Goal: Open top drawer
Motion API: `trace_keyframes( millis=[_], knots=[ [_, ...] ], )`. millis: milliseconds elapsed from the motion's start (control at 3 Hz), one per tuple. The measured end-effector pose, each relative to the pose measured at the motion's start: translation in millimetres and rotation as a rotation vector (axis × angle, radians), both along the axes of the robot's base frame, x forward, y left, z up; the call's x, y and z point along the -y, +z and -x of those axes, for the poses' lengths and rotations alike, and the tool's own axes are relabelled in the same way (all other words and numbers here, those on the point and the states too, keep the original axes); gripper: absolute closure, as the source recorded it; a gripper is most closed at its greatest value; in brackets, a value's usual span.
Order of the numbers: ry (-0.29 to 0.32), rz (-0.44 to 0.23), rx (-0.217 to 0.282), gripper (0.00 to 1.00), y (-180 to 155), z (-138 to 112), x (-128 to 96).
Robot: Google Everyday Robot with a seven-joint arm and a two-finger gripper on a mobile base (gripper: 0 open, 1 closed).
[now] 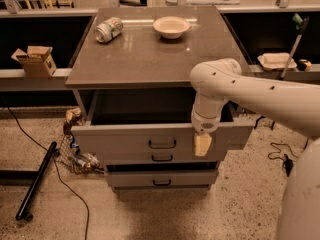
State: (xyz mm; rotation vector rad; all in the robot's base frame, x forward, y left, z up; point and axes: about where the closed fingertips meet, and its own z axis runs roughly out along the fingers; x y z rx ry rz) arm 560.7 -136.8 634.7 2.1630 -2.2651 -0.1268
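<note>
The top drawer (pixel 120 140) is the widest grey front of the cabinet. It stands pulled out, and its dark box is open under the cabinet top (pixel 150 54). Its small black loop handle (pixel 162 144) is in the middle of the front. My gripper (pixel 202 145) hangs pointing down in front of the drawer's right part. It is to the right of the handle and not on it. My white arm (pixel 250 91) comes in from the right. Two narrower drawer fronts sit below, with the middle handle (pixel 162 158) and the bottom handle (pixel 162 182).
A tipped can (pixel 109 29) and a white bowl (pixel 171 26) lie on the cabinet top. A wire basket with bottles (pixel 75 151) stands by the drawer's left corner. A black pole (pixel 37 181) and a cable lie on the floor to the left. A cardboard box (pixel 35 60) sits on the left shelf.
</note>
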Motion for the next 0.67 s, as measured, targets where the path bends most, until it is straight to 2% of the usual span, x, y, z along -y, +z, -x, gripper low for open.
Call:
trace_keyframes(
  millis=[667],
  knots=[
    [0.009, -0.020, -0.016, 0.88, 11.7, 18.8, -3.7]
  ],
)
